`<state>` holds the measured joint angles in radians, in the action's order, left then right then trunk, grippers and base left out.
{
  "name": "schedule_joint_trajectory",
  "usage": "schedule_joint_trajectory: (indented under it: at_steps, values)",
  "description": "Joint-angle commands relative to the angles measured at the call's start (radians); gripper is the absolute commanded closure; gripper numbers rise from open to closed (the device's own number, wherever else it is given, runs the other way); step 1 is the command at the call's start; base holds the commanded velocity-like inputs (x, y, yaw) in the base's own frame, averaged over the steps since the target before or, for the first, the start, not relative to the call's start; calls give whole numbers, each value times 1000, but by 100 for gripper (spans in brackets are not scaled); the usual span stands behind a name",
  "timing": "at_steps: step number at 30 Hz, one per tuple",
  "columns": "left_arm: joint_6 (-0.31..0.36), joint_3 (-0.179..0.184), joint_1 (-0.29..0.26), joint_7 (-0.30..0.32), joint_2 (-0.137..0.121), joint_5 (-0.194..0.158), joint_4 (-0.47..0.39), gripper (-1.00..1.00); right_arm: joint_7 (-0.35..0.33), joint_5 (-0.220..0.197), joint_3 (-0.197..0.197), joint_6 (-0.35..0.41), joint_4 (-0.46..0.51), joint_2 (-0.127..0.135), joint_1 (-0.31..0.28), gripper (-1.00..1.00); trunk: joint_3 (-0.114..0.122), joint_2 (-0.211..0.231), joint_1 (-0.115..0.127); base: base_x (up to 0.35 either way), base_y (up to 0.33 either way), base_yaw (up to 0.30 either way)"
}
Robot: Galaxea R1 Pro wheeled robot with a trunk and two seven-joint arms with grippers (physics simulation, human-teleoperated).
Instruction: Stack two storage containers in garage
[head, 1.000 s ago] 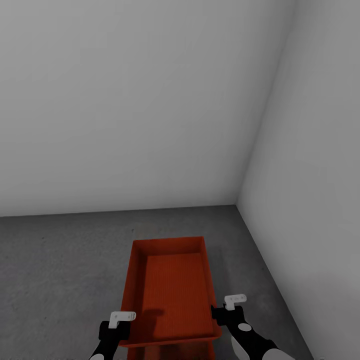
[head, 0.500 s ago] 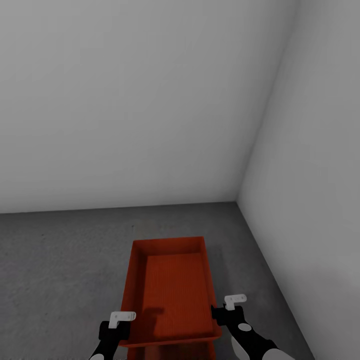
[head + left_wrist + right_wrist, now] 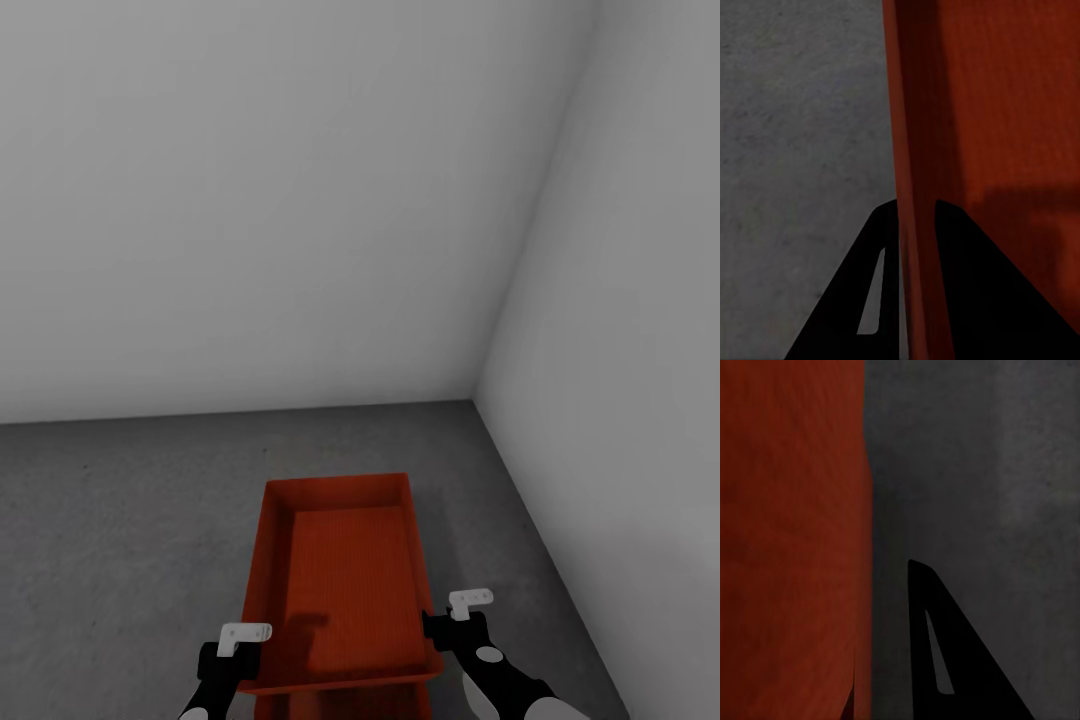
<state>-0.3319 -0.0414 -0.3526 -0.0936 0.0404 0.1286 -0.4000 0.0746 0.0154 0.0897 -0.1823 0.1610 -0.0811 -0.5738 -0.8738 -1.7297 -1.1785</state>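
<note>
An orange-red storage container (image 3: 345, 580) is being held between both arms above the speckled dark-grey concrete floor (image 3: 120, 520), near the corner of the pale-grey walls (image 3: 260, 200). The left gripper (image 3: 916, 225) is pinching the container's left wall, one finger on each side of it. The right gripper (image 3: 889, 660) is straddling the right wall, seemingly gripping it. A second orange-red edge (image 3: 345, 700) is peeking out below

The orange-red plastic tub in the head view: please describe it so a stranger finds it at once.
Start at the room corner where two pale-grey walls meet the dark-grey concrete floor. Before that corner sits the shallow orange-red rectangular plastic tub, open-topped and ribbed inside, the upper of the two orange-red objects, with the left gripper and right gripper at its sides.
</note>
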Motion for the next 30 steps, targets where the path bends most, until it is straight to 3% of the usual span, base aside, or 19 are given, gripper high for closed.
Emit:
schedule_joint_trajectory:
  at_steps: [1,30]
  values:
    - [-4,-6,0,-14,-1,5,1,100,14,2,-8,-3,0,3,-1,100,-2,0,0,0,0,0]
    - [-4,-6,0,-14,-1,5,3,100,14,2,-8,-3,0,3,-1,100,-47,0,0,0,0,0]
